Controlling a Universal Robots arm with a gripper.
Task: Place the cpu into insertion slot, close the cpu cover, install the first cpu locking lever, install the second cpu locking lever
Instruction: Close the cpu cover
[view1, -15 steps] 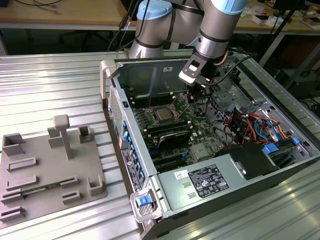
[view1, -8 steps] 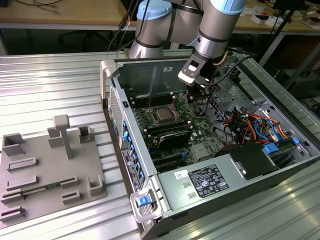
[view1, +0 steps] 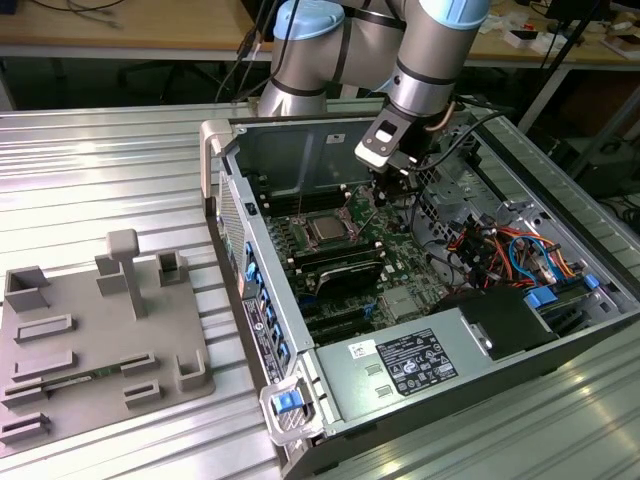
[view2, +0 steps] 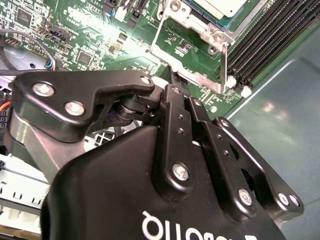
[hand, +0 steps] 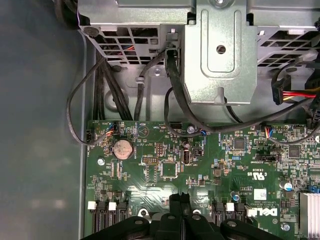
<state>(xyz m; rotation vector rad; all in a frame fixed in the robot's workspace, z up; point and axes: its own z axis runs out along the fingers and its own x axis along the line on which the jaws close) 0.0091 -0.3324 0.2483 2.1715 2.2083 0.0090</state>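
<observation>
The cpu (view1: 326, 230), a small square chip with a silver-grey top, lies in the insertion slot (view1: 309, 222) on the green motherboard inside the open case. In the second wrist view the cpu (view2: 220, 6) sits in the slot's metal rim (view2: 200, 22). The cpu cover (view2: 205, 81), a thin silvery frame, is swung open beside it, with green board showing through its cut-out. My gripper (view1: 383, 192) hangs over the board on the exterior view's right of the slot. Its fingers are shut, with the gripper (view2: 172, 80) at the cover's free edge. I cannot tell whether it pinches that edge.
Long black memory slots (view1: 335, 265) run beside the slot. A grey-labelled power-supply box (view1: 400, 365) sits at the case's near end. Coloured cables (view1: 500, 250) crowd the exterior view's right. A metal drive cage (hand: 220, 50) stands beyond the board's edge. A grey fixture plate (view1: 90, 330) lies outside the case.
</observation>
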